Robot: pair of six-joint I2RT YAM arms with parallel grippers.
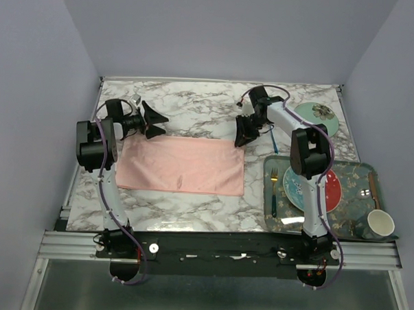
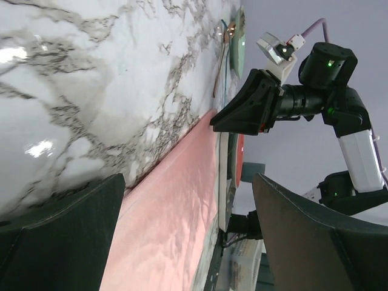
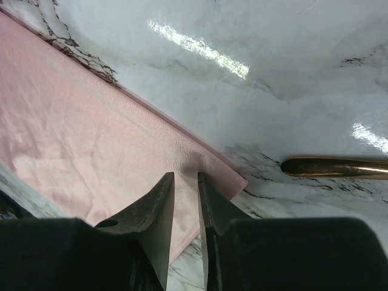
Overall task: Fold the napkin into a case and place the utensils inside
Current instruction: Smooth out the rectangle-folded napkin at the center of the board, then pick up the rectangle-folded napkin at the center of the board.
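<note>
The right gripper [image 1: 243, 137] points down at the napkin's [image 1: 182, 164] 1 o'clock corner. Its two dark fingers stand a narrow gap apart. In the wrist view the right gripper [image 3: 183, 176] has its tips over the pink cloth just inside that corner, and the cloth there lies flat. Whether the tips touch it cannot be told. At 3 o'clock from the fingers, on bare marble and apart from the corner, lies the copper-gold handle of the spoon [image 3: 333, 167].

The napkin is a shiny salmon-pink rectangle spread at the middle of the table [image 1: 195, 106], its long sides running from 9 to 3 o'clock.

The left gripper [image 1: 160, 123] is near the napkin's 11 o'clock corner, its fingers spread wide apart and holding nothing. Its wrist view looks along the napkin's far edge toward the right gripper.

At 3 o'clock from the napkin sits a dark green tray [image 1: 351, 165]. On it are a fork [image 1: 273, 192] with a gold head and teal handle, a red plate [image 1: 332, 191] partly hidden by the right arm, and a pale cup [image 1: 380, 223] at the tray's 4 o'clock corner. A teal plate [image 1: 325, 115] lies at the table's 1 o'clock, beyond the tray.
</note>
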